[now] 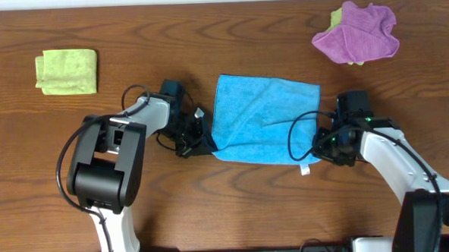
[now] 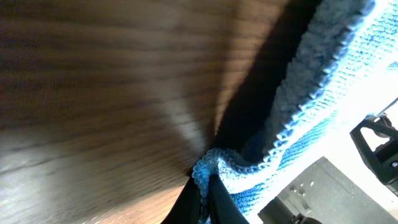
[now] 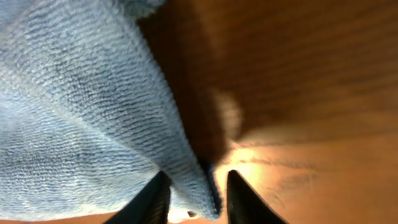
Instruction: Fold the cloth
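The cloth (image 1: 266,120) lies in the middle of the table (image 1: 167,37), spread mostly flat w/ a few creases. Its white tag (image 1: 305,169) pokes out at the near right corner. Left gripper (image 2: 202,199) is at the near left corner, clamped tight on the cloth's stitched edge; that corner's bunched up, raised off the wood. Right gripper (image 3: 196,193) sits at the near right corner, fingers (image 3: 152,199) parted, hem between them but not squeezed, a gap showing on one side. Far left there's a light green cloth (image 1: 66,70), folded approx. square. Far right, a purple cloth (image 1: 357,33) in a crumpled heap, a bit of green peeking from under it.
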`<action>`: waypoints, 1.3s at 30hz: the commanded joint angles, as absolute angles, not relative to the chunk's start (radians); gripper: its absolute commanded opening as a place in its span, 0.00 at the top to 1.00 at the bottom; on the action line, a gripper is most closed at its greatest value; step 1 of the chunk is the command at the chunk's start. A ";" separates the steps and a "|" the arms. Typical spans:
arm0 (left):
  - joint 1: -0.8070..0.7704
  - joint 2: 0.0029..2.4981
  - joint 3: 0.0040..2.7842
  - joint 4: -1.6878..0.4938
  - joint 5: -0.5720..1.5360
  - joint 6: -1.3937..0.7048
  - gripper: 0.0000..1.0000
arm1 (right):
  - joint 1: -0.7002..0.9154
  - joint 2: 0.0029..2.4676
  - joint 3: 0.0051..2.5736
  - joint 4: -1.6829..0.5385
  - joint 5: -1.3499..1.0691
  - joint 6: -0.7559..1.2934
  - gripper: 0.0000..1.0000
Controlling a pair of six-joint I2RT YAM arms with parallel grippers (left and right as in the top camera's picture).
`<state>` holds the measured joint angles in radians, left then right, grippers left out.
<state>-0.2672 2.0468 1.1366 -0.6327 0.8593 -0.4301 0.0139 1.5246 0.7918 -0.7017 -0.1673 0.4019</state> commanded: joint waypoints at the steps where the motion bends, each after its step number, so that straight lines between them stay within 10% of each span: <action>1: -0.236 2.010 1.113 -0.641 0.809 -0.426 0.94 | 0.007 1.530 0.821 -0.731 -0.142 0.414 0.69; 6: -0.192 1.900 1.113 -0.713 0.727 -0.406 0.93 | 0.007 1.499 0.875 -0.802 -0.197 0.411 0.71; 13: -0.162 1.760 1.113 -0.779 0.694 -0.397 0.65 | 0.007 1.375 0.902 -0.894 -0.245 0.385 0.64; 31: -0.142 1.731 1.006 -0.985 0.744 -0.400 0.87 | 0.007 1.092 0.730 -1.095 -0.307 0.336 0.62; 39: -0.142 1.519 0.976 -1.044 0.651 -0.423 0.67 | 0.007 0.908 0.643 -1.114 -0.323 0.377 0.52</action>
